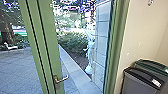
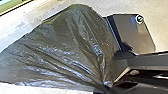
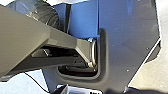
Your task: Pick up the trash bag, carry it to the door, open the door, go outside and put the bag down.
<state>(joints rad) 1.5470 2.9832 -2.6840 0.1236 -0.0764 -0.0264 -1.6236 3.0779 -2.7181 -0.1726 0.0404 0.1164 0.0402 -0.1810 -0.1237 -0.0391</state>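
A dark plastic trash bag (image 2: 72, 47) hangs in the grip of your left end effector (image 2: 108, 84), its gathered neck pinched at the tips and its body spread out over a pale floor (image 2: 82, 2). You cannot tell whether your right end effector (image 3: 86, 53) is wide or narrow; dark, shiny plastic shows behind that arm in the right wrist view.

Ahead of you, in the head view, stands a green-framed door (image 1: 47, 37), its metal lever handle (image 1: 61, 79) pointing to the right. Past the frame lie a gray paved yard (image 1: 18, 70), a tree trunk (image 1: 8, 32), a green hedge (image 1: 71, 42) and a pale curb (image 1: 75, 65) running along the planting. A pale upright shape (image 1: 90, 51) near the blocky wall (image 1: 102, 32) cannot be made out. To your right, beside the cream wall (image 1: 143, 30), a gray bin (image 1: 140, 83) with a white label on its lid stands in front of a green-topped bin (image 1: 150, 63).
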